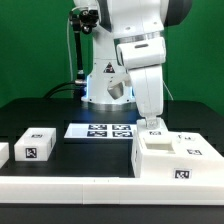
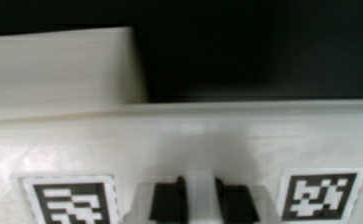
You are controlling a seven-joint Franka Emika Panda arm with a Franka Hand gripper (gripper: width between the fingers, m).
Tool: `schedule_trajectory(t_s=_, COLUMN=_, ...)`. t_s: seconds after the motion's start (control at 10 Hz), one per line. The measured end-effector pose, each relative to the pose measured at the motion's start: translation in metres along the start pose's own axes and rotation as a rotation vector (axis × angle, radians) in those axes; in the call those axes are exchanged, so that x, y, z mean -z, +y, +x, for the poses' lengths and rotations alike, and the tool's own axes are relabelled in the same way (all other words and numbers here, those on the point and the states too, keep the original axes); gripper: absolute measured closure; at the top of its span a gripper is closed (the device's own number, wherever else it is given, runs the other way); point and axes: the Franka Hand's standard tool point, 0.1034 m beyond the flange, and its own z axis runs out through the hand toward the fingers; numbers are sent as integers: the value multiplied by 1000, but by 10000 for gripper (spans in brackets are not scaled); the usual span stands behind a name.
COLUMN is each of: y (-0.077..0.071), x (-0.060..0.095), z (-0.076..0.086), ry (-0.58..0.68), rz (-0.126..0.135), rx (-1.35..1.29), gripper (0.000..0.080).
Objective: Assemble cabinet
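The cabinet (image 1: 172, 160), a large white box-shaped shell with square tags, stands on the black table at the exterior view's right. My gripper (image 1: 151, 121) reaches straight down onto its upper edge. In the wrist view a white surface fills the lower half of the frame with a tag on each side. My gripper (image 2: 199, 200) has its two dark fingers (image 2: 169, 200) close together with a thin white part between them. A lighter white surface (image 2: 53, 65) shows beyond it; I cannot tell which part it is.
A small white tagged block (image 1: 35, 145) lies at the exterior view's left, with another white piece (image 1: 3, 151) at the far left edge. The marker board (image 1: 100, 130) lies flat behind, near the arm's base. A long white rail (image 1: 70, 185) runs along the front.
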Motion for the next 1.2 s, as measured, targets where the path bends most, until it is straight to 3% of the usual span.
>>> schedule_trajectory(t_s=0.1, y=9, x=-1, z=-1, ry=5, rz=13, rx=30, gripper=737)
schedule_trajectory(t_s=0.6, y=9, x=-4, z=-4, ry=10, rz=14, rx=25, gripper=737)
schedule_trajectory(t_s=0.7, y=16, x=-6, z=-5, ry=17, rz=10, rx=28, gripper=737)
schedule_trajectory(t_s=1.0, y=52, x=-5, z=-1, ry=33, rz=29, rx=26, gripper=737)
schedule_trajectory(t_s=1.2, y=60, x=-8, z=-2, ry=42, rz=22, rx=17, gripper=736)
